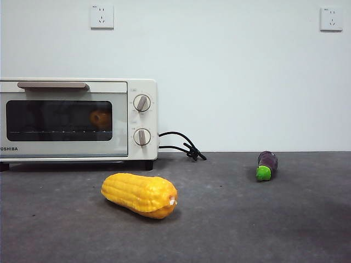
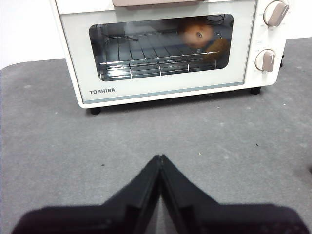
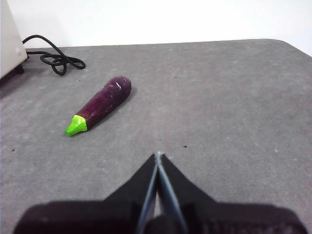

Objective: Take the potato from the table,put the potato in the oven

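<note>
The potato (image 2: 198,33) sits inside the oven (image 1: 137,159), on the wire rack (image 2: 141,66) behind the glass door (image 1: 118,148), toward the right end of the window, close to the knob side. Door looks shut; in the front view the potato (image 1: 101,118) shows only as a dim orange-brown blob thru the dark glass. In my left wrist view it's clearer: roundish, golden-brown, w/ a dark spot on it.

My left gripper (image 2: 160,157) hangs over bare table (image 2: 234,146) in front of the oven, well apart from the door, tips pressed together, nothing between them. My right gripper (image 3: 158,155) is off to the right side over the table, tips also pressed together, holding nothing. Neither arm shows in the front view.

Oven is a cream-white Toshiba toaster oven at the far left, bar handle (image 1: 53,85) along the top of the door, two round knobs (image 1: 142,103) stacked on its right panel. Black cord (image 1: 184,147) comes out of its right side and lies coiled on the table by the wall.

Corn cob (image 1: 140,194) lies on its side near the front, in front of the oven's right end, apart from it. Eggplant (image 1: 267,165) lies further right and back, green tip pointing toward the near side. In my right wrist view the eggplant (image 3: 100,104) is between my gripper and the cord (image 3: 54,58), touching neither. Two wall sockets (image 1: 102,16) sit high on the white wall.
</note>
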